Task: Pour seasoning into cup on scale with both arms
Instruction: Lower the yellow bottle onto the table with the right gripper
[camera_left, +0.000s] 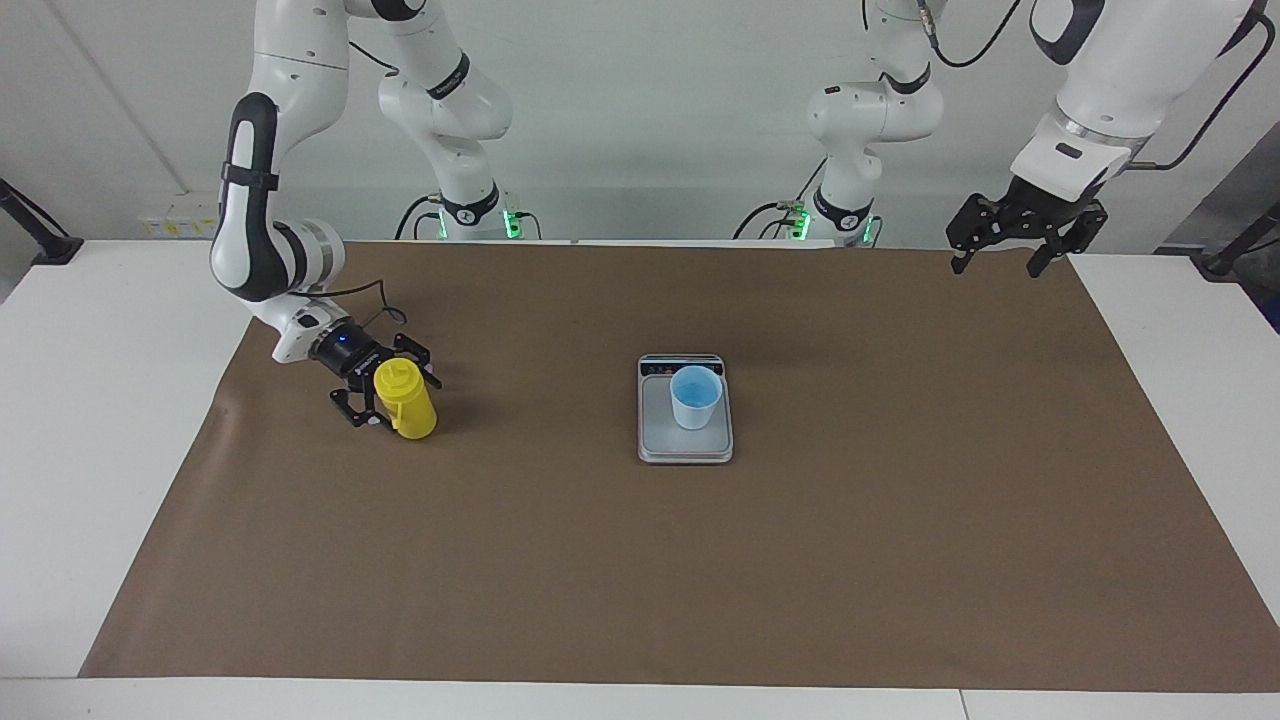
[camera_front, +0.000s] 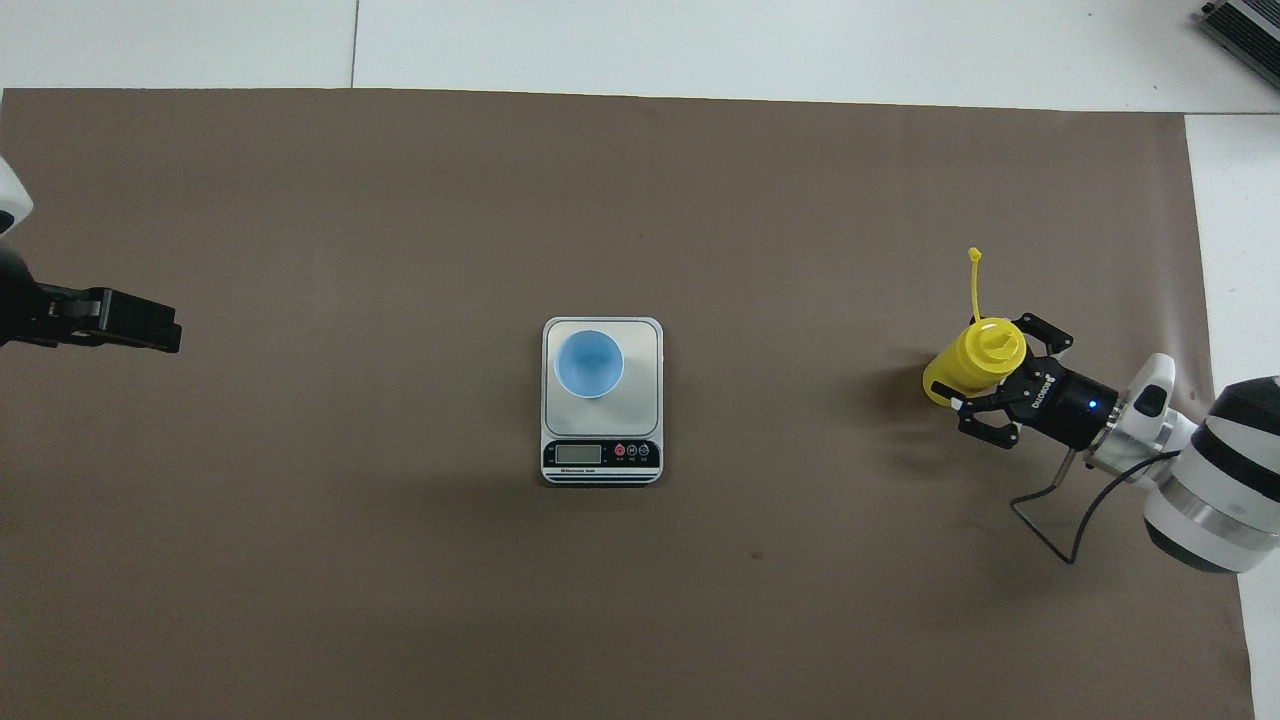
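Standing yellow bottle (camera_left: 405, 398), cap tethered, open.

Both arms are glossy white, built from rounded jointed segments with black bands at the joints and a long black panel down one link of the right arm (camera_left: 262, 190). The left arm (camera_left: 1095, 95) shows a silver ring above its wrist. Thin black cables loop along both arms. Green lights glow at the two black-collared bases. The right gripper (camera_left: 385, 392) is black with skeletal linked fingers, white lettering and a small blue light on its body; the left gripper (camera_left: 1003, 252) is the same black linkwork
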